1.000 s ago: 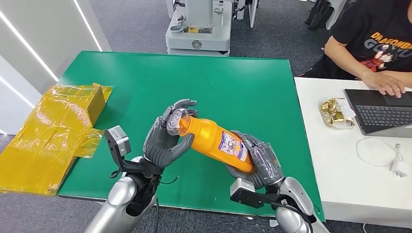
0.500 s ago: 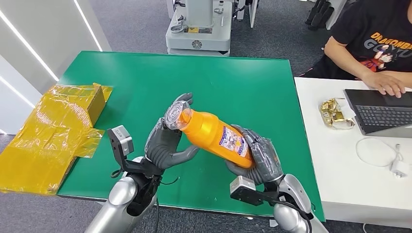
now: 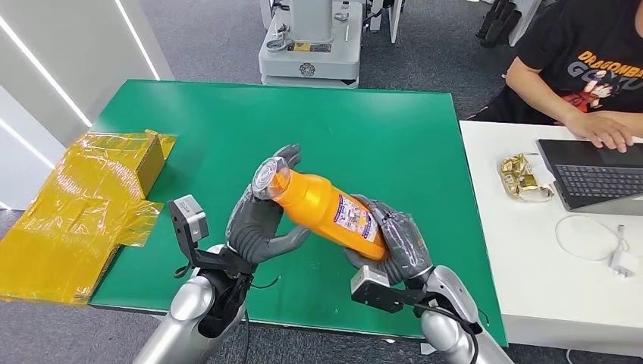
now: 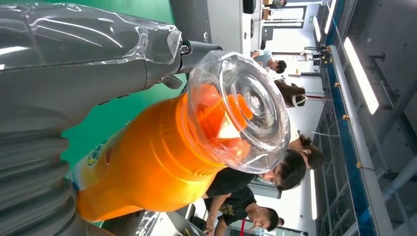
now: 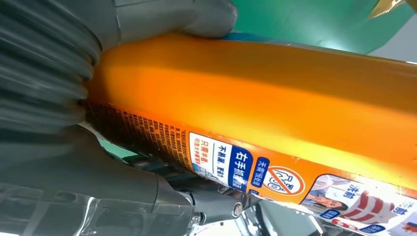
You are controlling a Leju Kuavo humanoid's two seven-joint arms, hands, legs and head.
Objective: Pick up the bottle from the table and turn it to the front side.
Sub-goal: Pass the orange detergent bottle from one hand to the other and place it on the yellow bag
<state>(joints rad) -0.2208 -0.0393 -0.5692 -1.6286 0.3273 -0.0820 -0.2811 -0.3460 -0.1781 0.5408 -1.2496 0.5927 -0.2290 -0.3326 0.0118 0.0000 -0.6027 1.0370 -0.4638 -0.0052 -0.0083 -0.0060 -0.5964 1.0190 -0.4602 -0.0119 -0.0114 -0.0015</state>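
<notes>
An orange bottle (image 3: 330,212) with a clear cap (image 3: 267,176) lies slanted in the air above the green table (image 3: 364,129). My right hand (image 3: 398,243) grips its lower end, fingers wrapped around the body near the printed label. My left hand (image 3: 258,220) is at the cap end: its fingers stand up behind the cap and touch it, while the thumb juts out below, apart from the bottle. In the left wrist view the cap (image 4: 241,108) and orange neck (image 4: 147,162) lie right beside my left hand (image 4: 59,73). In the right wrist view the right hand (image 5: 49,73) clasps the bottle (image 5: 270,98).
A yellow film-wrapped box (image 3: 83,205) lies at the table's left edge. To the right is a white table (image 3: 546,258) with a laptop (image 3: 599,174), a gold packet (image 3: 523,176) and a charger cable (image 3: 591,239); a person (image 3: 584,68) sits there. A grey machine base (image 3: 309,53) stands beyond.
My left hand's fingers have uncurled from the bottle's neck and now stand behind the cap. The bottle has shifted slightly left and turned a little in my right hand.
</notes>
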